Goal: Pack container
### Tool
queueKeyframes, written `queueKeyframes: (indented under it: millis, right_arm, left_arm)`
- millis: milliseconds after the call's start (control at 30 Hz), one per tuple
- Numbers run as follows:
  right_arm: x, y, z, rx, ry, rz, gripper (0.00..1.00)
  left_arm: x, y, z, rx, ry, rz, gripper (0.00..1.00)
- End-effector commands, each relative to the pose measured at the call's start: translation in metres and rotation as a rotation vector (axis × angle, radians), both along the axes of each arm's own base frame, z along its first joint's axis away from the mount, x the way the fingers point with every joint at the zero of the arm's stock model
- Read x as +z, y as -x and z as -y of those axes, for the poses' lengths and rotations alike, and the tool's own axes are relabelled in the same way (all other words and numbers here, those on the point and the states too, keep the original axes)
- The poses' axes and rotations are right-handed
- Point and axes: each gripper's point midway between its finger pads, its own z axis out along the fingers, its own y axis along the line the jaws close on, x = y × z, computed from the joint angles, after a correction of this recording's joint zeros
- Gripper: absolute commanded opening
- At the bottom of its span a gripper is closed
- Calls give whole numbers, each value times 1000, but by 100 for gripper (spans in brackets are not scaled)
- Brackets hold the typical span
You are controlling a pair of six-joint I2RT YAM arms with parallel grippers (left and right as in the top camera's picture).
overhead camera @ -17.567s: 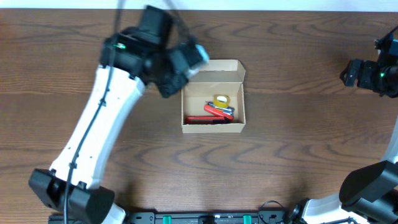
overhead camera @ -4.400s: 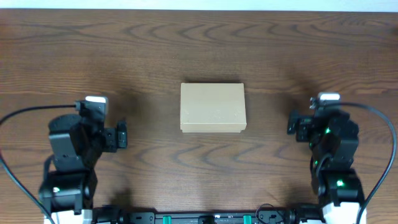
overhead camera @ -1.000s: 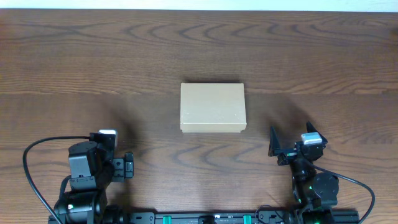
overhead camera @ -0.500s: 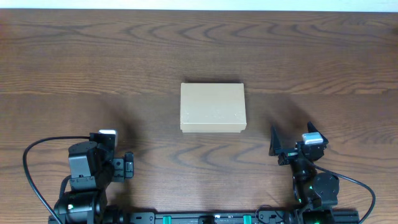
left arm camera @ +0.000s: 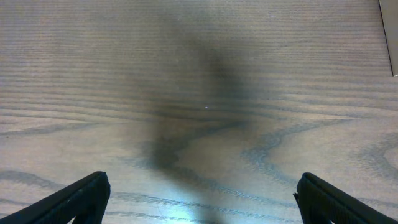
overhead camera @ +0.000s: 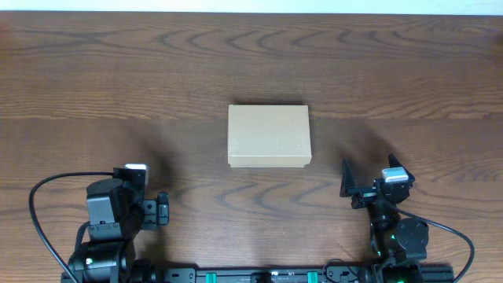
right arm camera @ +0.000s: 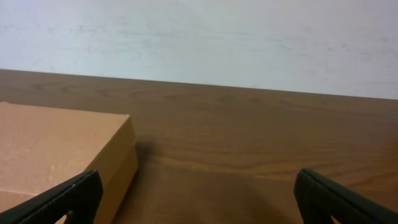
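Container (overhead camera: 269, 136): lid closed, mid-frame in my overhead view, long axis left-right. Left gripper (left arm camera: 199, 202): lower left, fingers apart, empty. Right gripper (right arm camera: 196, 199): lower right, fingers apart, empty. Container lies to its upper left. I judge this arm the nearer.

Left arm (overhead camera: 106, 224) folded compact at bottom-left of overhead view. Left tool (left arm camera: 205, 202) points down at a slant. Its fingertips (left arm camera: 84, 196) show only at lower corners of left wrist view. Jaws spread wide, empty.

Right arm (overhead camera: 397, 240) folded compact at bottom-right of overhead view. Right tool (right arm camera: 202, 199) aims level, forward, away from base. Its fingers (overhead camera: 345, 178) show as dark prongs in overhead view, tips at lower corners of right wrist view. Jaws spread wide, empty.

Arms well apart.
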Motion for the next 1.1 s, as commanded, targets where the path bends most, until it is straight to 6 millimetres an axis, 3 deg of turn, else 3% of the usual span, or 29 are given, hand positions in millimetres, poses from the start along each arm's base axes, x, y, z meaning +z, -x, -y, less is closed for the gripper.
queueKeyframes:
  millis: [0,200,500,667,833,1067]
  right_arm:
    - [-1,0,1,-3,-11,-3,99]
    - [-1,0,1,-2,-11,-3,99]
    - [-1,0,1,-2,-10,-3,99]
    - [-1,0,1,-2,-10,-3,99]
    - [-1,0,1,-3,-10,-3,99]
    - [-1,0,1,-2,-11,-3,99]
  left_arm:
    - [-2,1,-2,16,-1,-3,95]
    - [11,-2,-2,11,-5,72,95]
    - [120,-34,-7,22,-60,650,95]
    - [158,-36,-8,28,-77,928,95]
    - [158,-39,-8,31,-82,1040,95]
    - [120,-48,-9,30,-80,1007,95]
